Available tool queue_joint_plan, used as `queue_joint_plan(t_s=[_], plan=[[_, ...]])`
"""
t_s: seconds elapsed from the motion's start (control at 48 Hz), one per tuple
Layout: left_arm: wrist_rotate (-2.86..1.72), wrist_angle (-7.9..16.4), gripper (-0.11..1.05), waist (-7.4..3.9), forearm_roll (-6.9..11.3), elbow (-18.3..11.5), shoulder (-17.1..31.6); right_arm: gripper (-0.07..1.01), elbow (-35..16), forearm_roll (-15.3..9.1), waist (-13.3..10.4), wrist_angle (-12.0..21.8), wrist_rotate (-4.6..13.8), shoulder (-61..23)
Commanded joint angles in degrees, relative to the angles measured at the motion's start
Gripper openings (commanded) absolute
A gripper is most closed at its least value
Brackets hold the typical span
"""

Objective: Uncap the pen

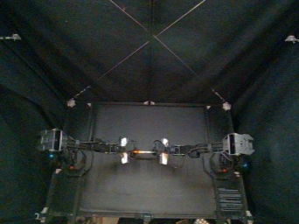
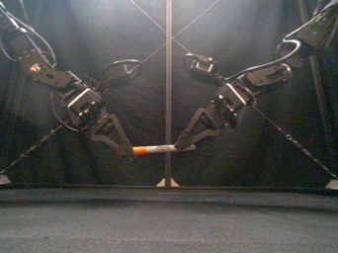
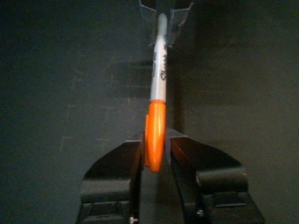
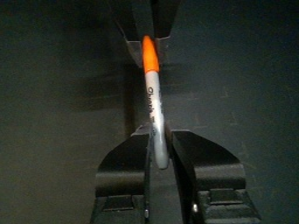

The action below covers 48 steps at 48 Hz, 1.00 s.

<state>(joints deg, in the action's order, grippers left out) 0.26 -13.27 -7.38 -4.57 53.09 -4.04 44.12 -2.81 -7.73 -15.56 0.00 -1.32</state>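
Observation:
A marker pen with a grey barrel and an orange cap hangs level above the middle of the table, held by the right arm alone. My left gripper is closing on the orange cap, as the left wrist view shows. My right gripper is shut on the grey barrel, seen close in the right wrist view. The cap sits on the barrel with no gap showing. From the top view the pen lies between the left gripper and the right gripper.
Black curtains close the back and sides of the booth. Both arms slope down from the sides and meet at the centre, well above the black table surface.

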Motion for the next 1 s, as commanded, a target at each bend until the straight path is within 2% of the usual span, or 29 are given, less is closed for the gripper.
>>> queue_joint_plan(t_s=[0.021, 0.083, 0.229, 0.375, 0.479, 0.583, 0.771, 1.0], plan=[[-0.18, -0.7, 0.49, -0.09, 0.0, -1.23, -0.26, 0.51, -0.88, 0.0, 0.0, -0.62, 0.26, 1.67], [-0.18, -0.7, 0.45, -0.09, -0.09, -1.14, -0.26, 0.51, -0.62, 0.0, -0.09, -0.53, 0.26, 1.67], [-0.09, -0.7, 0.45, -0.09, 0.09, -0.26, -0.62, 0.51, 0.7, 0.35, -0.35, -0.62, 0.35, 2.11], [-0.09, -0.7, 0.45, -1.05, 0.09, 1.67, -1.85, 0.51, 2.99, 0.97, -0.62, -1.23, 0.44, 3.08], [-0.09, -0.88, 0.45, -1.32, 0.09, 3.43, -3.52, 0.51, 4.57, 1.76, -1.32, -2.2, 0.44, 4.04], [-0.09, -1.23, 0.45, -1.58, 0.09, 5.01, -5.27, 0.51, 6.24, 2.02, -1.93, -3.52, 0.44, 5.1], [-0.09, -3.25, 0.45, -1.67, 0.0, 7.82, -8.88, 0.51, 9.32, 2.64, -2.64, -7.03, 0.44, 6.86], [0.0, -3.34, 0.45, -1.67, 0.09, 9.84, -11.16, 0.51, 12.48, 2.55, -2.55, -12.57, 0.35, 7.21]])
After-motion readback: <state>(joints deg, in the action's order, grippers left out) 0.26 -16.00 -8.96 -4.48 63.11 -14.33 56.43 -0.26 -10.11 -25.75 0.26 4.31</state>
